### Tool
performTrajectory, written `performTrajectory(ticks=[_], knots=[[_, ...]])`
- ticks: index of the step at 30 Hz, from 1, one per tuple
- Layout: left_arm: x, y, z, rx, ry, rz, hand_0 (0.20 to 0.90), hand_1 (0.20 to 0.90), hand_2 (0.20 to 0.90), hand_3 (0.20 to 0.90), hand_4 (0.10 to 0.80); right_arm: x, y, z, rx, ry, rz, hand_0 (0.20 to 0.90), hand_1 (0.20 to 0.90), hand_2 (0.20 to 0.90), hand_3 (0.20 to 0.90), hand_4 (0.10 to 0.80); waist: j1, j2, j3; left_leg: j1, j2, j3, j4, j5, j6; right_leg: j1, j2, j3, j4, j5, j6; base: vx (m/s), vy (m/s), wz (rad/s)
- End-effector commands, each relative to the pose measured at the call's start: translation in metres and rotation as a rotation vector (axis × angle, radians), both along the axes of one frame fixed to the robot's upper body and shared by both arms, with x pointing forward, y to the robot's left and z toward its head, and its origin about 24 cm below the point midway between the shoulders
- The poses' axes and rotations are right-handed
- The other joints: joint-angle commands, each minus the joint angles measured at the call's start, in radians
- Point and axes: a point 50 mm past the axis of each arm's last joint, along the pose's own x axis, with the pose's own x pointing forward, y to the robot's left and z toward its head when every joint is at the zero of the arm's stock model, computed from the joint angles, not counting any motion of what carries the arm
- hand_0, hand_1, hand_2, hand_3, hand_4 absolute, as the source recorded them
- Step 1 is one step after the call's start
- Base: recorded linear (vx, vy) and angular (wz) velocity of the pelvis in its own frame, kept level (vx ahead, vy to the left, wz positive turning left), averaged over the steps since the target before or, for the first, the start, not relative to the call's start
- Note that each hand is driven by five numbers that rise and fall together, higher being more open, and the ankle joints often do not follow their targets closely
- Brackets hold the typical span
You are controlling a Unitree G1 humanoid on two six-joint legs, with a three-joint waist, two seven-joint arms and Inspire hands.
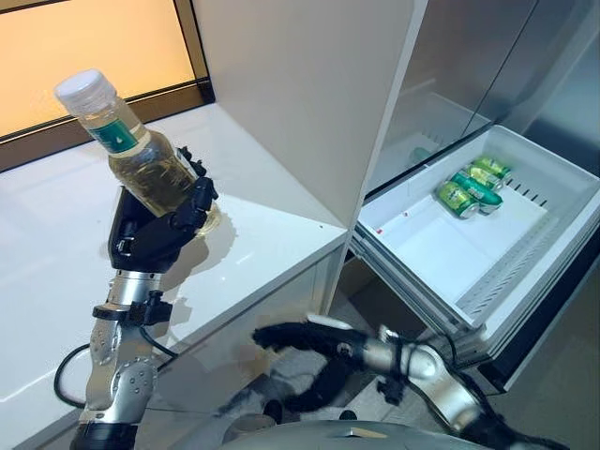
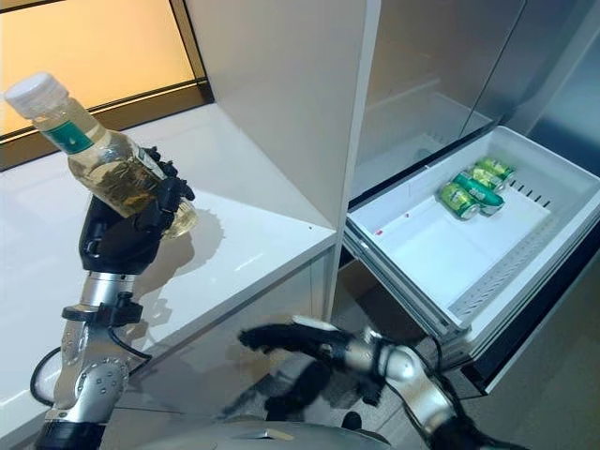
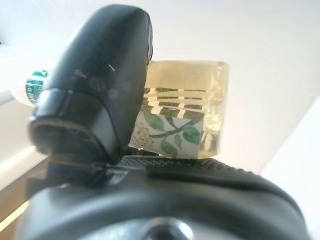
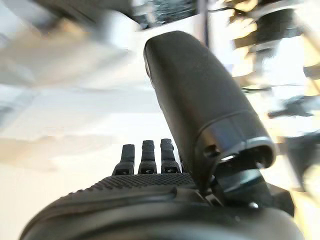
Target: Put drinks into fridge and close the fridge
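My left hand (image 1: 150,230) is shut on a clear bottle (image 1: 141,155) of pale yellow drink with a white cap and a green label. It holds the bottle tilted, cap up and to the left, above the white counter (image 1: 244,244). The bottle's base shows past the thumb in the left wrist view (image 3: 185,117). My right hand (image 1: 314,347) is low in front of the counter, fingers relaxed and empty; its fingers (image 4: 145,157) show in its wrist view. The fridge drawer (image 1: 422,248) stands pulled open at the right, with green cans (image 1: 473,187) lying at its far end.
A tall white cabinet panel (image 1: 309,94) stands between the counter and the fridge. The fridge's grey door front rises behind the drawer. A dark-framed window (image 1: 94,47) runs along the counter's back.
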Motion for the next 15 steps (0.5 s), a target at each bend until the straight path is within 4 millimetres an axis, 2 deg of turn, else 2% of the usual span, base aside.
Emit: performTrajectory(ticks=[1,5,6,7,8,11,15], knots=[[0.001,0.002,0.061,0.018,-0.375,-0.048,0.300,0.300,0.300,0.200,0.100,0.016,0.011,0.082,0.375,-0.211,0.052,0.900,0.900,0.900,0.900,0.800,0.000,-0.001,-0.058,0.008,-0.044,0.025,0.002,-0.092,0.012,0.063,-0.014,-0.012,0.011,-0.069,0.053,0.000,0.000,0.00],[-0.003,0.006,0.058,0.055,-0.375,-0.082,0.300,0.300,0.300,0.200,0.100,0.012,0.001,0.099,0.431,-0.210,0.132,0.900,0.900,0.900,0.900,0.800,-0.007,-0.006,-0.059,0.013,-0.043,0.033,0.002,-0.096,0.014,0.065,-0.013,-0.006,0.011,-0.068,0.054,0.000,0.000,0.00],[-0.003,0.006,0.060,0.066,-0.374,-0.098,0.300,0.300,0.300,0.200,0.100,0.012,-0.002,0.109,0.456,-0.209,0.171,0.900,0.900,0.900,0.900,0.800,-0.010,-0.009,-0.059,0.015,-0.043,0.035,0.002,-0.098,0.014,0.065,-0.013,-0.004,0.011,-0.067,0.055,0.002,-0.001,-0.03],[-0.003,0.006,0.060,0.066,-0.374,-0.098,0.300,0.300,0.300,0.200,0.100,0.012,-0.002,0.109,0.456,-0.209,0.171,0.900,0.900,0.900,0.900,0.800,-0.009,-0.009,-0.059,0.015,-0.043,0.036,0.002,-0.098,0.014,0.065,-0.013,-0.004,0.011,-0.067,0.055,0.006,-0.007,-0.03],[-0.002,0.007,0.061,0.085,-0.372,-0.097,0.300,0.300,0.300,0.200,0.100,0.009,-0.003,0.123,0.502,-0.211,0.240,0.900,0.900,0.900,0.900,0.800,-0.013,-0.014,-0.061,0.016,-0.044,0.038,0.002,-0.100,0.014,0.065,-0.013,0.000,0.011,-0.066,0.058,0.007,-0.009,-0.03],[0.000,0.009,0.065,0.109,-0.369,-0.102,0.300,0.300,0.300,0.200,0.100,0.005,-0.006,0.145,0.574,-0.237,0.330,0.900,0.900,0.900,0.900,0.800,-0.015,-0.019,-0.064,0.018,-0.044,0.041,0.002,-0.102,0.014,0.064,-0.013,0.004,0.011,-0.064,0.060,0.011,-0.011,-0.07],[0.001,0.009,0.070,0.159,-0.362,-0.093,0.300,0.300,0.300,0.200,0.100,0.005,-0.018,0.172,0.659,-0.310,0.316,0.900,0.900,0.900,0.900,0.800,-0.021,-0.024,-0.068,0.021,-0.043,0.044,0.002,-0.105,0.014,0.064,-0.013,0.008,0.011,-0.062,0.061,0.009,-0.009,-0.05]])
